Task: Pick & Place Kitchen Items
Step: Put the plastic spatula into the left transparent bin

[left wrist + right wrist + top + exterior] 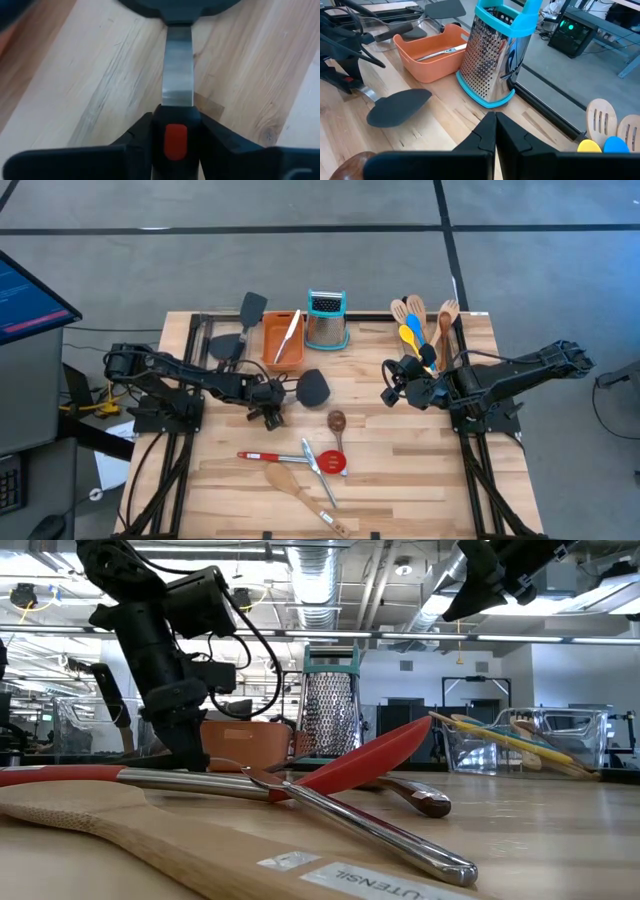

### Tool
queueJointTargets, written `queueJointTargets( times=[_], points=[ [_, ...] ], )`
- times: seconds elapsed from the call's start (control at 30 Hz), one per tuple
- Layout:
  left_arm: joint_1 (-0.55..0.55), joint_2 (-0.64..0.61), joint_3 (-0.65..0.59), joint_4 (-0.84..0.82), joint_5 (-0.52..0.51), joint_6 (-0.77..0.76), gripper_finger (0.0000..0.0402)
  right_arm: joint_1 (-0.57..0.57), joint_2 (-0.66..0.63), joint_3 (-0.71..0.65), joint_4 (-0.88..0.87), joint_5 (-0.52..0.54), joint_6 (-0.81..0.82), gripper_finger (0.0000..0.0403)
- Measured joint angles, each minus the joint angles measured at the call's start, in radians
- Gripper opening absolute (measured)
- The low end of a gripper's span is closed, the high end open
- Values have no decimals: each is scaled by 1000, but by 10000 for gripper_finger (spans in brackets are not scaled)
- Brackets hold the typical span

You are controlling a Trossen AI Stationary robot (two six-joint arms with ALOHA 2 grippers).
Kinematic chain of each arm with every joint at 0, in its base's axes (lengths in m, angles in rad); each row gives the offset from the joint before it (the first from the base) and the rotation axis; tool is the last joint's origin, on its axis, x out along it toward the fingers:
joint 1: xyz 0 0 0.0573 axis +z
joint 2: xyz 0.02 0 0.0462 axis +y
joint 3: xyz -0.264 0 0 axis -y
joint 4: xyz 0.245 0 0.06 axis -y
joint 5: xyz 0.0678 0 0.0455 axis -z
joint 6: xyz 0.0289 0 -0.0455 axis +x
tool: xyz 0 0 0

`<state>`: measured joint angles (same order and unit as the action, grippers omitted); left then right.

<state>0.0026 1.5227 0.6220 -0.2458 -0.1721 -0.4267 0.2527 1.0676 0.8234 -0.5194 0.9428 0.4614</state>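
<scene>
A black turner lies flat on the table near its middle. Its head [313, 386] points to the table's right, and a steel shank [177, 70] leads back to a black handle with a red inset [175, 142]. My left gripper [268, 408] is low over that handle, shut on it. My right gripper [392, 385] hangs shut and empty above the table to the right of the turner's head [400, 107]. More kitchen items lie toward the near edge: a dark wooden spoon [336, 422], a red spoon [331, 464] and a wooden spatula [290, 483]. My left gripper pinches the turner's black handle [175, 114] between its two fingers [137, 137], at the end where the steel shank comes out. The fingers come steeply from above, slanting in from the table's left, one on each side of the handle. The turner lies flat on the table.
At the far edge stand an orange tray [270, 348] with a steel tool in it, a steel grater with a teal top [326, 320] and two black turners [245, 320]. A clear bin of spoons and spatulas [425, 330] sits at the far right.
</scene>
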Motion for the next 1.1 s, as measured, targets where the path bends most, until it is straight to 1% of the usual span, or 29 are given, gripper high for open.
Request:
queueJointTargets(
  times=[0.2,0.4,0.5,0.63,0.77,0.83,0.93,1.0,1.1],
  points=[
    [-18,0,0,4,13,4,81,0,0,0,0,0,0,1],
    [-55,-29,-4,5,70,27,79,0,0,0,0,0,0,1],
    [-74,-92,-5,8,95,28,78,0,0,0,-1,0,0,1],
    [-101,-215,-4,47,116,28,78,0,0,0,-4,0,0,1],
    [-132,-354,-3,139,100,46,77,0,0,0,-5,0,0,1],
    [-145,-419,-3,169,52,66,77,0,0,0,-5,0,0,1],
    [-148,-511,-3,196,-59,115,77,0,0,0,-5,0,0,1],
    [-148,-563,-3,196,-155,152,77,0,0,0,-5,0,0,1],
    [-148,-632,-3,195,-338,234,77,0,0,0,-5,0,1,1]
  ],
)
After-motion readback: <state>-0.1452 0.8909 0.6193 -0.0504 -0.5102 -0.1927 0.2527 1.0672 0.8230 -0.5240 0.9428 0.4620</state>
